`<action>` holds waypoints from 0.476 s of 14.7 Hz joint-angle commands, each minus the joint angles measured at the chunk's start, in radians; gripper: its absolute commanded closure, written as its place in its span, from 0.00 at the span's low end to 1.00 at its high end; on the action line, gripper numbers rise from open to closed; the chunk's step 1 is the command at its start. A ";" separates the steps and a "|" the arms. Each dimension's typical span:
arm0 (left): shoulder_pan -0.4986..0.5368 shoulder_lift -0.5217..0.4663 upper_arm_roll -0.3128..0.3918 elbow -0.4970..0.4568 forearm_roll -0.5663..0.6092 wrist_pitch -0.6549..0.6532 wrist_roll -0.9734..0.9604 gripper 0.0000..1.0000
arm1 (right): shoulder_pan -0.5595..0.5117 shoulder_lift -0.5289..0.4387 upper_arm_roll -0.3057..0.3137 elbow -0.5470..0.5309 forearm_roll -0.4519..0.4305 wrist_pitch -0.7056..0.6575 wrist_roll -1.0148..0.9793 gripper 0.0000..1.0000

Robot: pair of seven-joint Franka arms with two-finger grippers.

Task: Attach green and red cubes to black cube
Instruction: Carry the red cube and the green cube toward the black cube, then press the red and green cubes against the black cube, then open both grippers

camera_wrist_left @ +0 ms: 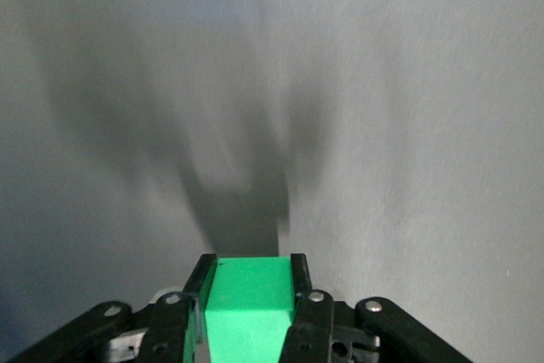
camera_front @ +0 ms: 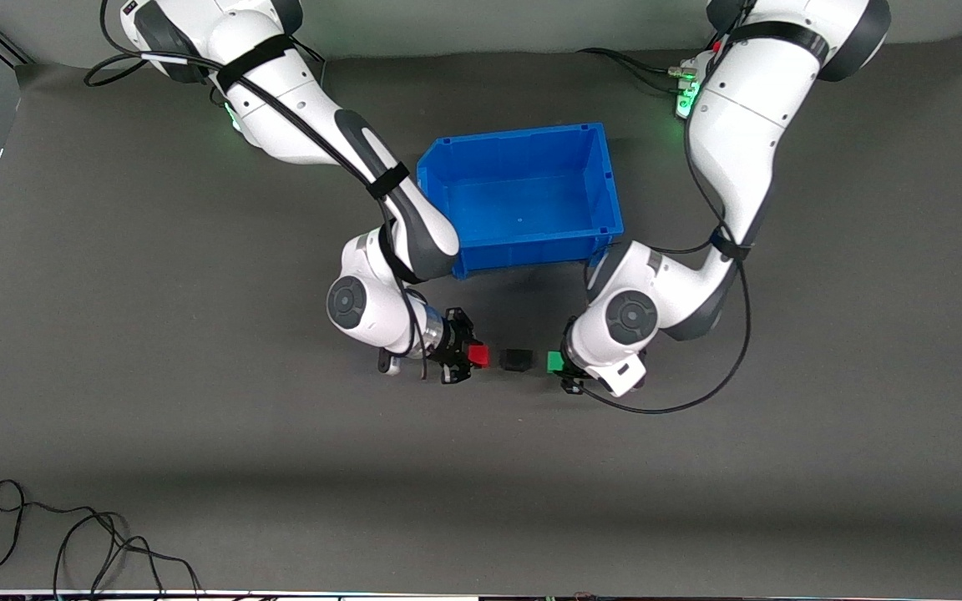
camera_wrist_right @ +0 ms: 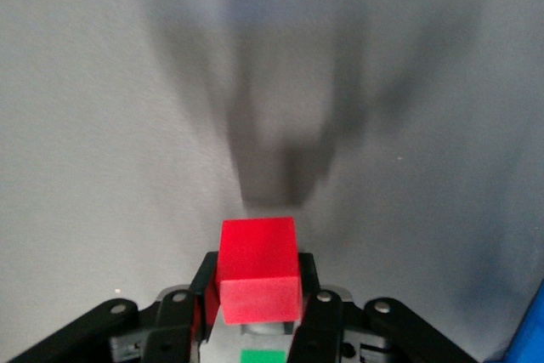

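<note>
The black cube lies on the dark table, nearer to the front camera than the blue bin. My right gripper is shut on the red cube, which it holds beside the black cube, toward the right arm's end. In the right wrist view the red cube sits between the gripper's fingertips. My left gripper is shut on the green cube beside the black cube, toward the left arm's end. The left wrist view shows the green cube filling the gripper's jaws. A small gap separates each coloured cube from the black one.
A blue bin stands open and empty in the middle of the table, farther from the front camera than the cubes. A loose black cable lies at the table's near edge toward the right arm's end.
</note>
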 commanded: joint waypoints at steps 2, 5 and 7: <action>-0.035 0.025 0.014 0.010 -0.010 0.052 -0.083 1.00 | 0.020 0.036 -0.011 0.035 0.014 0.003 0.001 0.71; -0.037 0.035 0.014 0.011 -0.009 0.053 -0.099 1.00 | 0.021 0.045 -0.010 0.044 0.015 0.006 0.003 0.71; -0.037 0.037 0.014 0.010 -0.009 0.059 -0.099 1.00 | 0.021 0.068 -0.010 0.088 0.018 0.010 0.019 0.71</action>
